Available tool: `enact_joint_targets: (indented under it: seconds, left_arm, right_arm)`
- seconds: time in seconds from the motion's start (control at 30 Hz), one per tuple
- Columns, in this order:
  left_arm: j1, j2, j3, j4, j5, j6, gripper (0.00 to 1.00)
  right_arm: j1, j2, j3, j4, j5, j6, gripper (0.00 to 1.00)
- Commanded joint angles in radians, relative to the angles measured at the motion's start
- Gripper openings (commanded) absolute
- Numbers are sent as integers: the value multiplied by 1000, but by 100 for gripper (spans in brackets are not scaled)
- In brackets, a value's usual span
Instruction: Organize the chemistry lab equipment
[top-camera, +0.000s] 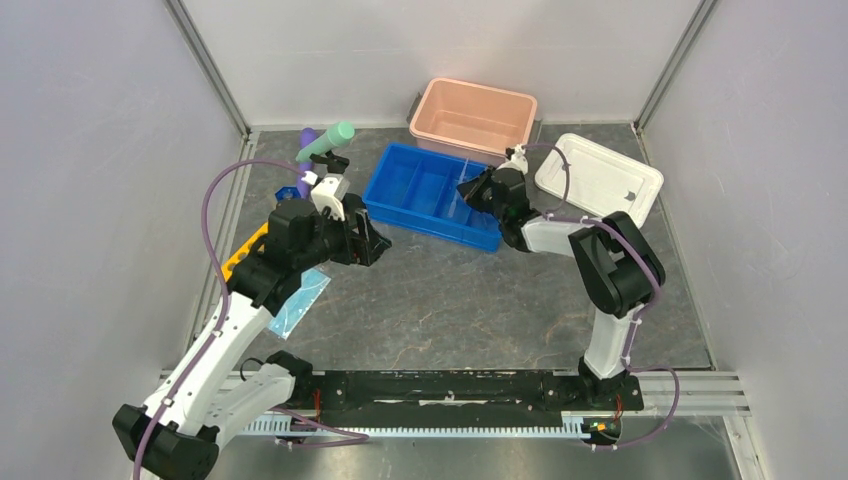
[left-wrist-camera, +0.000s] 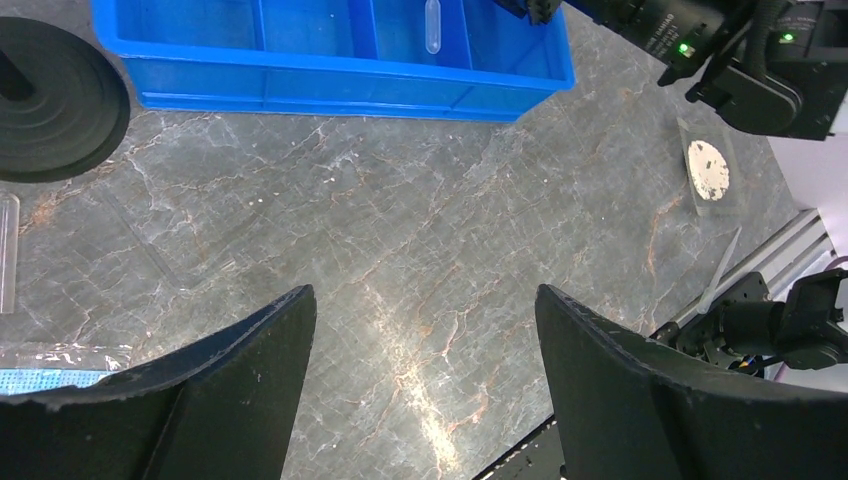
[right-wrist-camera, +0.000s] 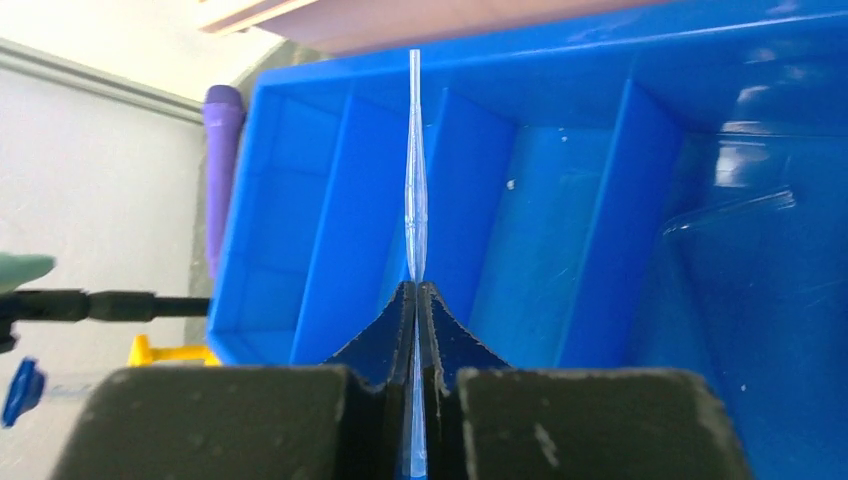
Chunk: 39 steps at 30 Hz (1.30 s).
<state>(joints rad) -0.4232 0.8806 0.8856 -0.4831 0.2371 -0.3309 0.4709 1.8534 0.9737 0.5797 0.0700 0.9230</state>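
My right gripper (right-wrist-camera: 416, 290) is shut on a thin clear rod (right-wrist-camera: 415, 170) that sticks out over the blue divided tray (right-wrist-camera: 560, 230); in the top view it (top-camera: 466, 190) hovers at the tray's right end. My left gripper (left-wrist-camera: 425, 295) is open and empty above bare table, in the top view (top-camera: 372, 240) just left of the tray (top-camera: 430, 195). The mint-green tube (top-camera: 328, 140), purple tube (top-camera: 308, 134) and black clamp stand (top-camera: 335, 162) stand at the back left. A clear cylinder with a blue base (top-camera: 290, 192), the yellow rack (top-camera: 245, 250) and the light-blue mask (top-camera: 298, 300) lie near the left arm.
The pink bin (top-camera: 475, 115) sits behind the tray, its white lid (top-camera: 598, 178) to the right. A clear tube (left-wrist-camera: 432, 25) lies inside the tray. A small clear slide with a white patch (left-wrist-camera: 708, 170) lies near the right arm. The stand's black round base (left-wrist-camera: 60, 100) is left of the tray.
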Motion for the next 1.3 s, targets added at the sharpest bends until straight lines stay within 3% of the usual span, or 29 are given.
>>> enact_joint_targets:
  seconds: [0.0,0.13,0.27,0.53,0.87,1.03,1.27]
  left_arm:
    - [-5,-18,-6,19,-8,41,87]
    - [-5,-16,-7,18,-12,41,87]
    - [-5,-14,-7,18,-20,43,87]
    - [-5,5,-8,2,-66,32,86]
    - [-5,-2,-40,-69,-323,-136,86]
    - [-3,-26,-94,-124,-518,-292,86]
    - [-2,48,-117,-257,-643,-431,81]
  right_arm:
    - [0,65,127,-101,43,-32,8]
    - [0,64,138,-126,55,-41,11]
    - [1,48,169,-167,49,-71,24]
    - [0,-92,140,-223,25,-170,29]
    - [9,-447,-136,-285,-22,-422,33]
    - [9,-599,-261,-331,-16,-479,34]
    - [9,-741,-343,-375,-67,-539,34]
